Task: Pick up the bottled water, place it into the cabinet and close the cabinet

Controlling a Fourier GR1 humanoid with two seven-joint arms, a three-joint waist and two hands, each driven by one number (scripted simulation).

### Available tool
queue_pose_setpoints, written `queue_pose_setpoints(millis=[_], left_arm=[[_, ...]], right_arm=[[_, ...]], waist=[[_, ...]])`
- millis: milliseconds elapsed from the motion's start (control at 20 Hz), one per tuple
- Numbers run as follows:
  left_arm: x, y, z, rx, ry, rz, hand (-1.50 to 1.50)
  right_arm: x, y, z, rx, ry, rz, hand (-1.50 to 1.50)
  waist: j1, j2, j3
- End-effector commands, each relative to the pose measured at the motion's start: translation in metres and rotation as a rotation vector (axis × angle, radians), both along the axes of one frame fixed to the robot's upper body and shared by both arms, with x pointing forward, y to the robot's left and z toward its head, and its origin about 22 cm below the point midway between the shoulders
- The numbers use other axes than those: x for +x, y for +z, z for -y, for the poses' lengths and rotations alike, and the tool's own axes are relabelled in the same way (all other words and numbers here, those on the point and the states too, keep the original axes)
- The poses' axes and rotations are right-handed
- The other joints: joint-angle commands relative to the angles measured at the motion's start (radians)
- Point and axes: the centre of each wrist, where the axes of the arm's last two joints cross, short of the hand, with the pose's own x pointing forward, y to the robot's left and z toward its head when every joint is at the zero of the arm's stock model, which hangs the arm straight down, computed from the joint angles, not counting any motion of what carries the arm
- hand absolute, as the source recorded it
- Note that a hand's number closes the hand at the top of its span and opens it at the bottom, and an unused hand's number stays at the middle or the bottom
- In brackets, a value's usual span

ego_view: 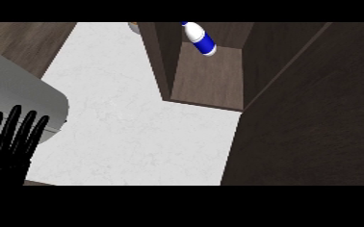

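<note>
- The bottle [200, 39], white with a blue band, lies tilted inside the cabinet [206, 84], up at about twelve o'clock in the view, its lower end resting against the wooden shelf floor.
- The cabinet stands open; its dark door [302, 120] swings out toward four o'clock and fills the right side of the view.
- The left hand [20, 134] shows at eight o'clock by the view's left edge, fingers straight and pointing up, spread a little, holding nothing.
- The right hand is nowhere in view.
- The white marbled desk [135, 125] spreads between the hand and the cabinet.
- A grey object [32, 96] rounds in at nine o'clock, just above the left hand.
</note>
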Motion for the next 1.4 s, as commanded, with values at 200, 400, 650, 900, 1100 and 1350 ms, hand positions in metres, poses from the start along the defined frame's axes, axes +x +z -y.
queue_pose_setpoints(millis=[200, 400, 650, 900, 1100, 1350], left_arm=[[0.002, 0.010, -0.012, 0.028, -0.051, 0.011, -1.50], [0.000, 0.007, -0.014, 0.026, -0.067, 0.002, -1.50], [0.004, 0.010, -0.019, 0.037, -0.079, 0.010, -1.50], [0.007, 0.015, -0.020, 0.036, -0.069, 0.025, -1.50], [0.005, 0.015, -0.027, 0.048, -0.070, 0.008, -1.50], [0.008, 0.017, -0.031, 0.046, -0.071, 0.020, -1.50]], right_arm=[[0.002, 0.015, -0.025, 0.017, 0.193, 0.048, 1.50], [0.011, 0.015, -0.021, -0.085, 0.240, 0.106, 1.50], [0.022, 0.023, -0.016, -0.159, 0.294, 0.213, 1.50], [0.026, 0.024, -0.017, -0.177, 0.302, 0.215, 1.50], [0.029, 0.026, -0.015, -0.207, 0.320, 0.231, 1.50], [0.035, 0.025, -0.016, -0.182, 0.280, 0.243, 1.50]], waist=[[0.053, 0.017, -0.004], [0.093, 0.016, -0.009], [0.107, 0.015, -0.014], [0.088, 0.010, -0.012], [0.095, 0.011, -0.015], [0.087, 0.017, -0.014]])
